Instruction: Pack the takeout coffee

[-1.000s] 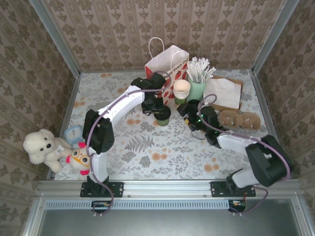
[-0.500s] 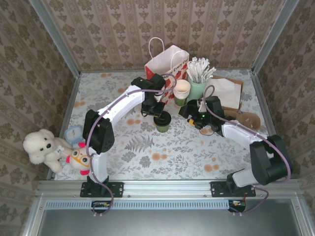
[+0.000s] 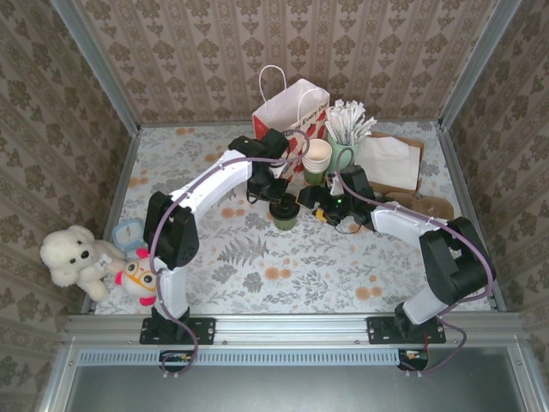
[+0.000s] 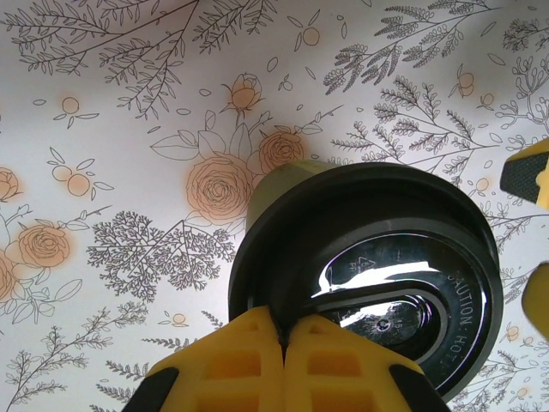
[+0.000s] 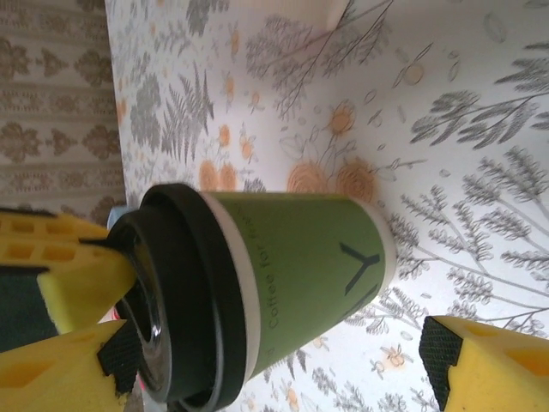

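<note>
My left hand (image 4: 283, 330) is clenched only on the black lid (image 4: 403, 249) of the takeout coffee (image 3: 284, 213), which sits before the paper bag (image 3: 283, 112), and my right hand (image 5: 274, 360) waits released around the cup, so I judge the lid may pop off and spill coffee on the tabletop (image 3: 214, 257).

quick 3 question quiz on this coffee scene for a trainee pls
1. True or false: the right gripper is shut on the coffee.
2. Where does the left gripper pinch the coffee? A) lid rim B) base C) green wall
3. Fill in: the lid is ____ in colour.
Key: 1 false, it is open at the coffee; 2 A; 3 black.
</note>
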Robot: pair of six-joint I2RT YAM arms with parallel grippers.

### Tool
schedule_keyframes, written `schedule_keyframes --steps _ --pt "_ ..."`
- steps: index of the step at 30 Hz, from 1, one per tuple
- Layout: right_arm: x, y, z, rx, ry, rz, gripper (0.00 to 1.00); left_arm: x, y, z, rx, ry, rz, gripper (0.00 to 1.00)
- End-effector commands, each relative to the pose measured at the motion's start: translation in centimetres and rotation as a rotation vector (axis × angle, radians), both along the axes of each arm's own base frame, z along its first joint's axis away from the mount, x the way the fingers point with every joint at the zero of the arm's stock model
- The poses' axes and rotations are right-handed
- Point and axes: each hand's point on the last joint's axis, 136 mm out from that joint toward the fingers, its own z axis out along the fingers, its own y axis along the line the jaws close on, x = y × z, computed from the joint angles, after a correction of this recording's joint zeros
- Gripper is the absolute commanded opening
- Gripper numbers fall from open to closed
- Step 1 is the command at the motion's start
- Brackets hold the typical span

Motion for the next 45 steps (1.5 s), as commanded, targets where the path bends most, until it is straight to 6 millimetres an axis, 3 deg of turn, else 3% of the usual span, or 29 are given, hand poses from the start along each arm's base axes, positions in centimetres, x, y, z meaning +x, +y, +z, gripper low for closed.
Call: schedule_keyframes --steps 1,10,20,23,29,31,34,38,41,45 --pt "0.9 -1.0 0.3 -0.004 -0.024 -0.09 0.89 -0.3 0.0 -1.1 0.013 0.015 -0.015 0.0" --pt "1.1 -0.1 -1.1 0.012 0.016 -0.062 0.89 -0.5 -0.3 -1.6 -0.001 0.028 -0.014 0.0" --pt "0.4 -0.9 -4.9 -0.034 0.095 -0.103 0.9 -1.1 -0.4 -3.1 -0.02 0.063 -0.01 0.0" --pt "-0.4 -1.1 -6.1 -0.059 0.131 -0.102 0.9 -1.6 -0.2 -4.3 -0.013 0.088 -0.004 0.0" --pt "-3.5 -2.7 -10.6 -0.136 0.272 -0.13 0.9 -4.1 0.7 -9.0 -0.001 0.196 0.042 0.0" --pt "-3.9 -2.7 -11.0 -0.126 0.285 -0.134 0.9 -4.5 1.1 -9.8 0.01 0.211 0.05 0.0" --pt "-3.0 -2.2 -9.4 -0.099 0.253 -0.133 0.91 -3.7 0.9 -8.7 0.01 0.174 0.036 0.0" --pt "-0.6 -1.1 -3.7 -0.03 0.115 -0.122 0.95 -1.6 0.3 -4.9 0.007 0.088 0.013 0.0" --pt "0.2 -0.9 0.0 -0.012 -0.007 -0.104 0.98 -0.8 0.1 -3.4 0.009 0.062 0.016 0.0" --pt "-0.1 -0.8 1.1 -0.035 -0.081 -0.042 1.0 0.0 -0.8 -2.0 -0.017 0.046 0.021 0.0"
